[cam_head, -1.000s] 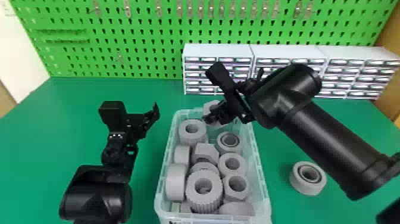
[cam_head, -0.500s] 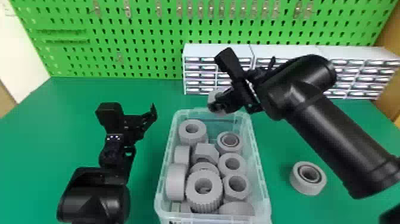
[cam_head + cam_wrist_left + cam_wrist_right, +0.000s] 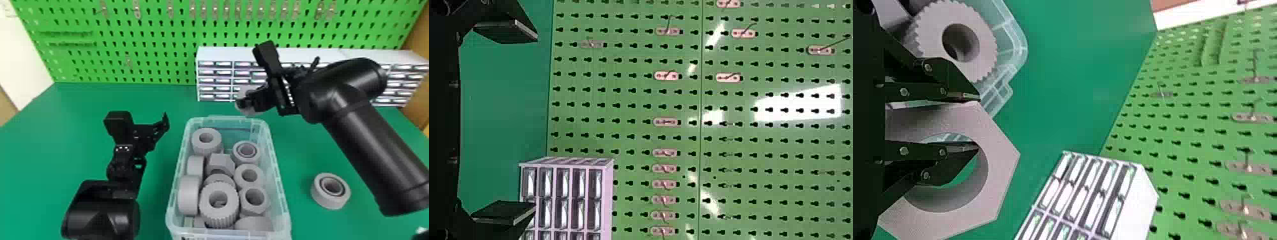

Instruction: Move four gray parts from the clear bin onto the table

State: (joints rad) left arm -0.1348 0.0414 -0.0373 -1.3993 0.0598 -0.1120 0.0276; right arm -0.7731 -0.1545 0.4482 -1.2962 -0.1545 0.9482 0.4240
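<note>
Our right pincer is closed on one wall of a gray hex nut, one finger inside the hole and the other outside. Our left pincer stands wide open and empty, beside the clear bin.

With only one side pinched, we judge the nut could twist or slip if we swing it fast. Carried too far back, it could knock the white drawer unit; brought back low, it could catch the bin's rim. If we let go too high, it could bounce or tip on the desk. Setting it down too near the gray ring, already right of the bin, could shove that part aside.

A second ago the nut was at the bin's far end; we have since lifted it up and out, past the far rim. Our left arm has shifted only slightly, while the ring and the parts left in the bin have not moved.
</note>
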